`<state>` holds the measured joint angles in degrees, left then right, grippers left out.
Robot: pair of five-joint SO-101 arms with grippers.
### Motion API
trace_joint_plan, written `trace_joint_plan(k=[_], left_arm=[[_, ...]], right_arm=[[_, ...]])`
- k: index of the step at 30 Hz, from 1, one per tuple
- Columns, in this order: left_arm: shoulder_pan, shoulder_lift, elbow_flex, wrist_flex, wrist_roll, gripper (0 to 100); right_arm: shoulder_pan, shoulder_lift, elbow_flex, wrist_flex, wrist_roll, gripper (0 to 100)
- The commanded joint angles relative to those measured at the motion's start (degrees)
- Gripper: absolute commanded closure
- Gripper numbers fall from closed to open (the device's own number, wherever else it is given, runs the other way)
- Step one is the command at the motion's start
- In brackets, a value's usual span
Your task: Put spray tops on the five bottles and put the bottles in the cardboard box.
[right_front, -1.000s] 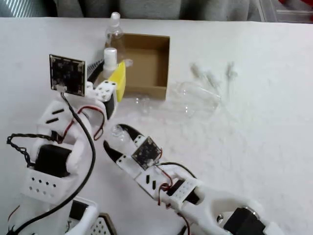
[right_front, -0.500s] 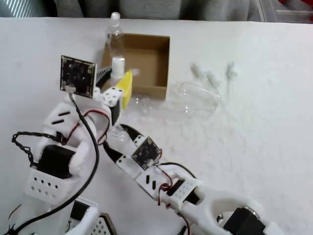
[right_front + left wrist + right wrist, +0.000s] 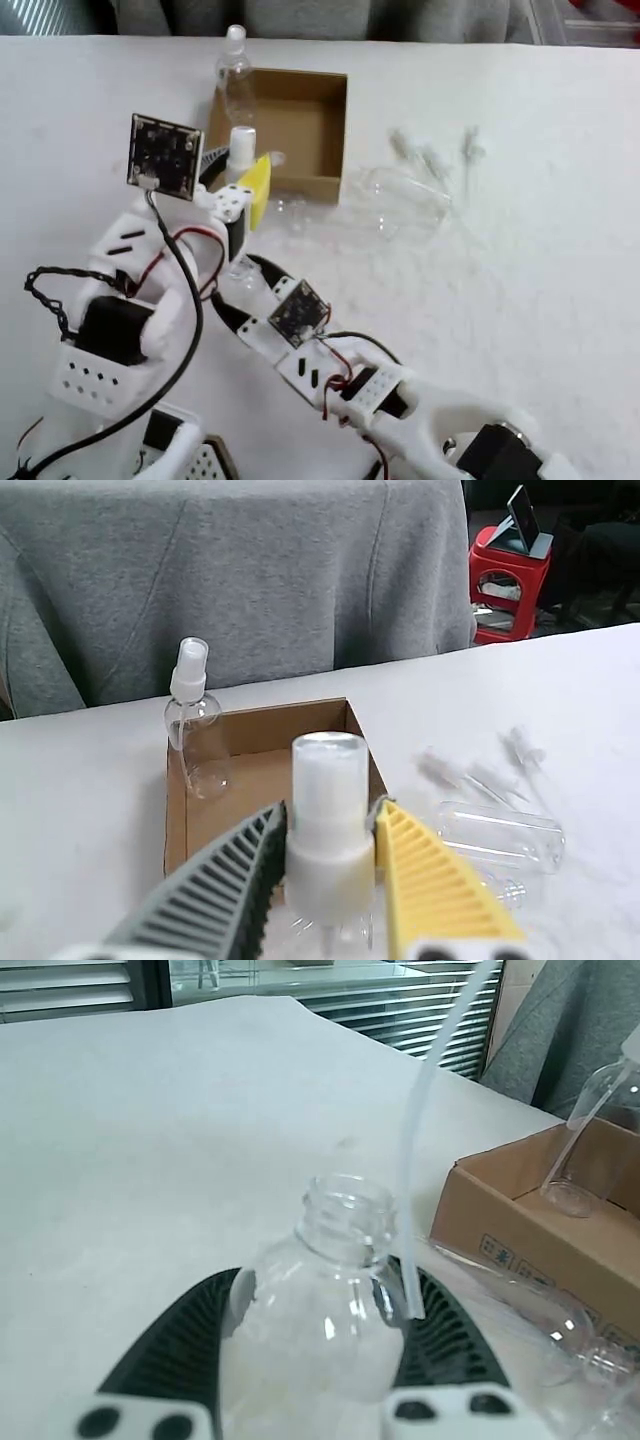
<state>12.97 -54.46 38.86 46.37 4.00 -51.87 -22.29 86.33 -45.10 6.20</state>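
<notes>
My left gripper (image 3: 330, 815), one finger grey and one yellow, is shut on a white spray top (image 3: 327, 790). From above, this spray top (image 3: 241, 148) hangs by the cardboard box (image 3: 300, 130). Its thin tube (image 3: 425, 1120) runs down beside the open neck of a clear bottle (image 3: 335, 1260), ending at the bottle's shoulder. My right gripper (image 3: 325, 1295) with black fingers is shut on that upright bottle (image 3: 238, 268), just below my left gripper (image 3: 243, 178). A bottle with a spray top (image 3: 235, 70) stands at the box's far left corner.
Three open clear bottles lie on the white table in front and to the right of the box. Three loose spray tops (image 3: 435, 155) lie farther right. A grey cloth (image 3: 250, 570) hangs behind the table.
My left gripper has carried the spray top to the right and nearer, over the bottle in my right gripper. The right arm has barely moved.
</notes>
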Motion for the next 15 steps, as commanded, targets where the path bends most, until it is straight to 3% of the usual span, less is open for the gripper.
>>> trace_joint_plan(k=[1,15], left_arm=[[-1.9,-1.3,-5.5,-0.6,0.4,85],[-2.6,-1.3,-11.7,3.2,-2.1,85]], right_arm=[[0.0,-1.6,-0.5,0.1,0.7,98.1],[0.0,-1.5,-0.5,0.1,0.7,98.1]])
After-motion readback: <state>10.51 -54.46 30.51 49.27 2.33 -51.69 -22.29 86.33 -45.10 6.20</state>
